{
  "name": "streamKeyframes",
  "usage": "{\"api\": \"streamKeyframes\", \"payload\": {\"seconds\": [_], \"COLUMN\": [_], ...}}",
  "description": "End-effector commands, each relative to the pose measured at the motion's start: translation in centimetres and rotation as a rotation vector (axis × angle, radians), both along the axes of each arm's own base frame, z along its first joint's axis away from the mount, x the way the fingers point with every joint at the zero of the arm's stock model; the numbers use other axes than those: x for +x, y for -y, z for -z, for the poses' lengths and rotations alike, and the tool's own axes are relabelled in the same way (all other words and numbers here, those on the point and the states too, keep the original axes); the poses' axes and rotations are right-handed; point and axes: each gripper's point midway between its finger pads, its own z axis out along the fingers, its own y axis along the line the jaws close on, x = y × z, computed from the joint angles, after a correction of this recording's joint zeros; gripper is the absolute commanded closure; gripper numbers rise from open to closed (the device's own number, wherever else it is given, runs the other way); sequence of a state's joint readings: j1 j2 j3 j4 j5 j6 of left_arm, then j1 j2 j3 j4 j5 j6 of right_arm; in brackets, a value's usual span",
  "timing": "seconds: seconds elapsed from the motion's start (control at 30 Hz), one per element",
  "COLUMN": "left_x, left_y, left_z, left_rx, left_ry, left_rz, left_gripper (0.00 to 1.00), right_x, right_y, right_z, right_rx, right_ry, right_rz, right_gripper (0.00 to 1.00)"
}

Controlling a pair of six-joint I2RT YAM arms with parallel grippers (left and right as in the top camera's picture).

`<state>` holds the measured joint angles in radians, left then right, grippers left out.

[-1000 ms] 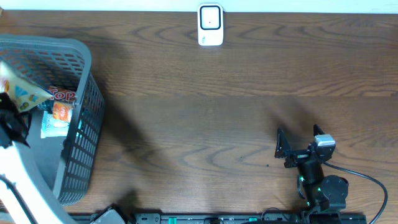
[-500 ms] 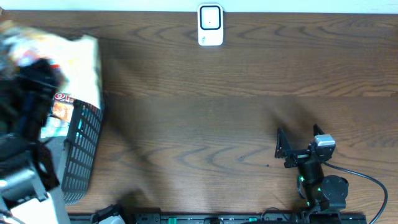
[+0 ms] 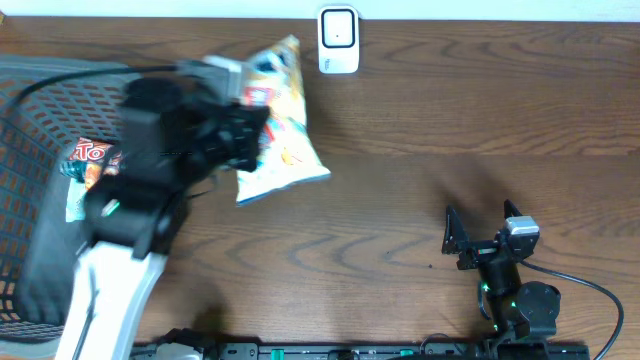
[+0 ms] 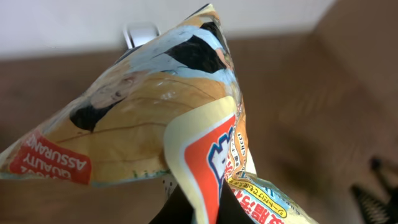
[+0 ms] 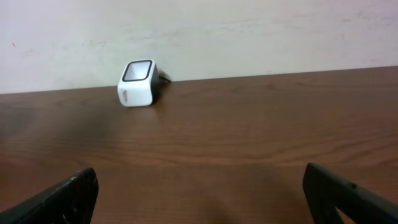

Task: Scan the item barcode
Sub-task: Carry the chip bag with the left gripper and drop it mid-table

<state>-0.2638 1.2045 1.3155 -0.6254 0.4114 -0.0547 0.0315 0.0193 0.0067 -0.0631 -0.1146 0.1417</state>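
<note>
left tool (image 3: 248, 135) pinches the snack bag (image 3: 285, 160) up near the scanner (image 3: 338, 40) so its barcode can get read, right tool (image 3: 482, 222) idles wide open

Dark brown wood-grain table (image 3: 400, 200), with a white wall (image 5: 249, 31) running along its far edge. A grey plastic mesh basket (image 3: 30, 130) stands at the left end of the table, partly cut off by the frame edge. Inside it lie a packet with red lettering (image 3: 88, 152) and, just beside it, a pale blue packet (image 3: 72, 200); both are partly hidden.
</note>
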Motion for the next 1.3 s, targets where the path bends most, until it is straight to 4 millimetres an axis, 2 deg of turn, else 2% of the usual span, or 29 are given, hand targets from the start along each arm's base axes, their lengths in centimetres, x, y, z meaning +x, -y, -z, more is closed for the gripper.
{"api": "streamKeyframes", "payload": {"seconds": [0.0,0.2,0.33,0.37,0.4,0.43,0.47,0.5,0.6,0.73,0.77,0.8,0.87,0.9,0.93,1.07,1.27], "left_x": [1.1,1.4,0.9,0.6,0.5,0.4,0.2,0.1,0.2,1.1,1.4,1.5,1.8,1.9,2.0,1.8,0.7], "left_y": [2.3,7.2,9.5,10.1,10.3,10.7,11.0,11.2,11.6,11.8,11.8,11.7,11.2,10.9,10.6,10.1,9.6], "left_z": [4.4,14.3,19.3,20.5,21.0,21.7,22.0,22.1,20.4,15.6,14.4,13.3,12.0,11.8,11.9,14.1,20.2], "left_rx": [0.087,0.148,0.200,0.205,0.206,0.205,0.196,0.187,0.164,0.113,0.098,0.083,0.078,0.081,0.082,0.090,0.142], "left_ry": [-0.105,-0.392,-0.500,-0.532,-0.546,-0.566,-0.587,-0.602,-0.589,-0.502,-0.474,-0.445,-0.402,-0.395,-0.401,-0.466,-0.629], "left_rz": [0.054,0.116,0.160,0.158,0.157,0.151,0.135,0.120,0.108,0.088,0.079,0.070,0.044,0.025,-0.001,-0.059,-0.122], "left_gripper": [0.92,0.92,0.92,0.87,0.74,0.53,0.20,0.00,0.01,0.02,0.07,0.25,0.71,0.85,0.92,0.92,0.92], "right_x": [0.0,0.0,0.0,0.0,0.0,0.0,0.0,0.0,0.0,0.0,0.0,0.0,0.0,0.0,0.0,0.0,0.0], "right_y": [-0.1,-0.1,-0.1,-0.1,-0.1,-0.1,-0.1,-0.1,-0.1,-0.1,-0.1,-0.1,-0.1,-0.1,-0.1,-0.1,-0.1], "right_z": [0.1,0.1,0.1,0.1,0.1,0.1,0.1,0.1,0.1,0.1,0.1,0.1,0.1,0.1,0.1,0.1,0.1], "right_rx": [0.007,0.007,0.007,0.007,0.007,0.007,0.007,0.007,0.007,0.007,0.007,0.007,0.007,0.007,0.007,0.007,0.007], "right_ry": [-0.005,-0.004,-0.005,-0.004,-0.004,-0.005,-0.004,-0.004,-0.005,-0.004,-0.004,-0.005,-0.004,-0.004,-0.005,-0.005,-0.004], "right_rz": [-0.001,-0.001,-0.001,-0.001,-0.001,-0.001,-0.001,-0.001,-0.001,-0.001,-0.001,-0.001,-0.001,-0.001,-0.001,-0.001,-0.001], "right_gripper": [0.01,0.01,0.01,0.01,0.01,0.01,0.01,0.01,0.01,0.01,0.01,0.01,0.01,0.01,0.01,0.01,0.01]}}
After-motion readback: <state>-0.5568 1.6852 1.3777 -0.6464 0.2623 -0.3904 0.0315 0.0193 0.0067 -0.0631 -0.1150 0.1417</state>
